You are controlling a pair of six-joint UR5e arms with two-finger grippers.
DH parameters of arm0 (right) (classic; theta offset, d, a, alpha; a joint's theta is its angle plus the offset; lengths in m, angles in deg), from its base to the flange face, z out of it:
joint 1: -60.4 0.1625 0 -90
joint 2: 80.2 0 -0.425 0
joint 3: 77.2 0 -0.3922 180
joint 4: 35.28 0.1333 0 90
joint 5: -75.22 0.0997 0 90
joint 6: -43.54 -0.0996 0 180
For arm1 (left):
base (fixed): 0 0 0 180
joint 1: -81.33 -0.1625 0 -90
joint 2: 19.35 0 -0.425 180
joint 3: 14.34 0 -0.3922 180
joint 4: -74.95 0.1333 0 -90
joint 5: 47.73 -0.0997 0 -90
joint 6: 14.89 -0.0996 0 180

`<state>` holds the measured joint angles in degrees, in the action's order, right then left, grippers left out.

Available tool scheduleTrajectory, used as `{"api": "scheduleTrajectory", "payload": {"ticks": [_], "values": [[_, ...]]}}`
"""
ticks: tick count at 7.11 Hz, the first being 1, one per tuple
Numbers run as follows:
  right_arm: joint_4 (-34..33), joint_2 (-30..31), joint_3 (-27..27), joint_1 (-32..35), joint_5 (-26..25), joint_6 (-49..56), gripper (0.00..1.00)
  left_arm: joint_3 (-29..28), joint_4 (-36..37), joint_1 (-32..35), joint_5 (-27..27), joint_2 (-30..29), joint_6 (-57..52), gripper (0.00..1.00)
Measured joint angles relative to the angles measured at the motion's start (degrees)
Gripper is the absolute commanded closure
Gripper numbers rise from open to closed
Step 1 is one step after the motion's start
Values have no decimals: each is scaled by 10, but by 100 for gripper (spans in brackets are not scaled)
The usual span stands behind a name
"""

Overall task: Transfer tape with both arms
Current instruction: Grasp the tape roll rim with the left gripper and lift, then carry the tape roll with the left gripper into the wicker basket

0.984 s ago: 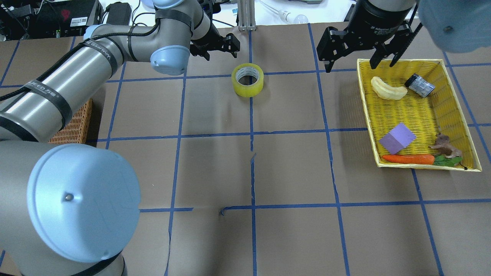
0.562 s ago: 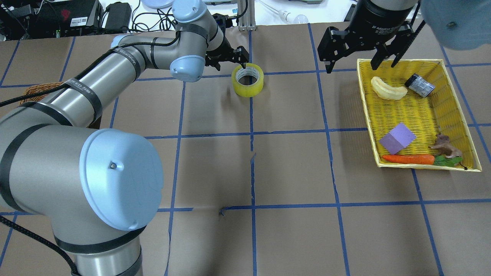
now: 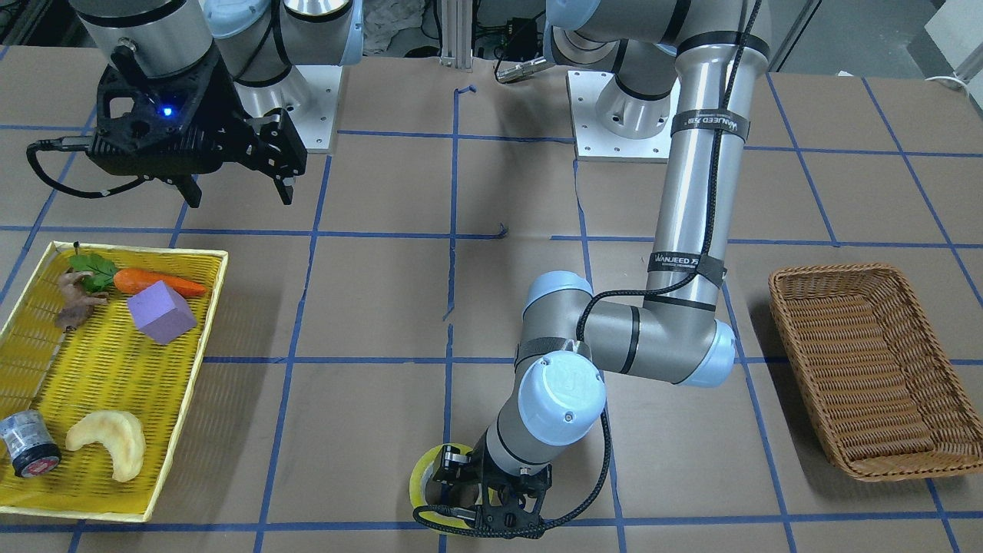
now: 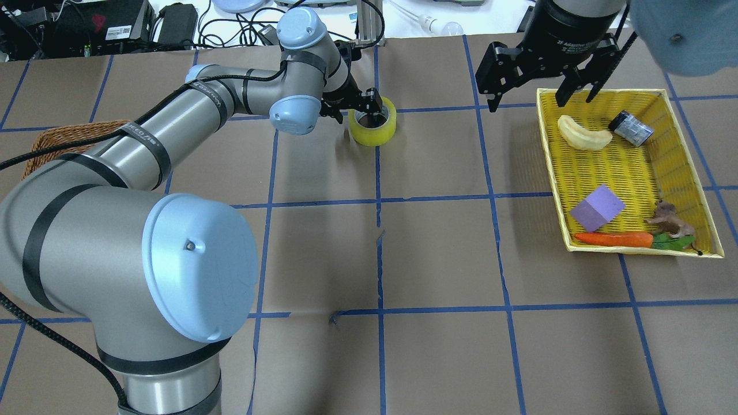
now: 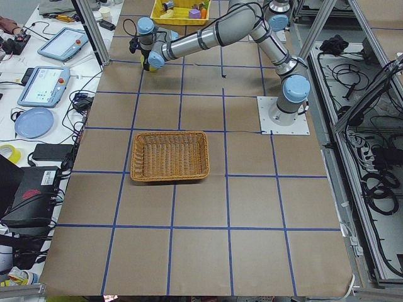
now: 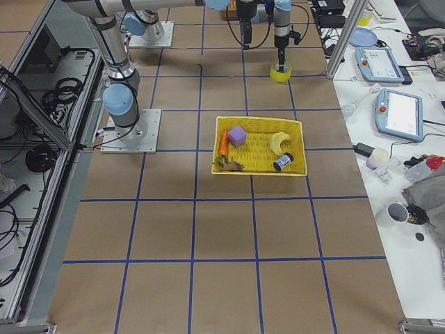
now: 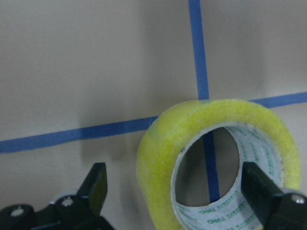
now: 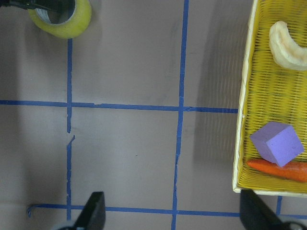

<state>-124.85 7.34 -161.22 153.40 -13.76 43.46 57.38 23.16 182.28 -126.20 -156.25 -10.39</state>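
Observation:
The tape (image 4: 373,128), a yellow roll with a whitish core, lies flat on the brown table at the far middle; it also shows in the left wrist view (image 7: 158,158) and the right wrist view (image 8: 62,21). My left gripper (image 4: 360,108) is open and down at the roll: one finger stands outside its left wall, the other over the hole and far rim. In the front view my left gripper (image 3: 480,499) hides part of the tape (image 3: 421,478). My right gripper (image 4: 539,95) is open and empty, hovering beside the yellow tray's far-left corner; it also shows in the front view (image 3: 239,196).
The yellow tray (image 4: 599,91) on the right holds a pale banana piece (image 4: 583,135), a grey cylinder (image 4: 631,128), a purple cube (image 4: 597,208), a carrot (image 4: 614,238) and a small brown figure (image 4: 669,222). A wicker basket (image 3: 860,361) stands on my left side.
My left arm has swung right and down, bringing its open gripper from beside the tape onto the roll's rim. The right gripper has hardly moved.

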Motion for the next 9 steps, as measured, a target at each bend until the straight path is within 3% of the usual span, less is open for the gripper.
{"api": "scheduleTrajectory", "payload": {"ticks": [5,9], "values": [[0,0,-1,3,3,3,0,10,-61,-3,-15,29,-37,100],[0,0,-2,3,2,3,0,12,-262,-108,-73,130,-78,100]]}}
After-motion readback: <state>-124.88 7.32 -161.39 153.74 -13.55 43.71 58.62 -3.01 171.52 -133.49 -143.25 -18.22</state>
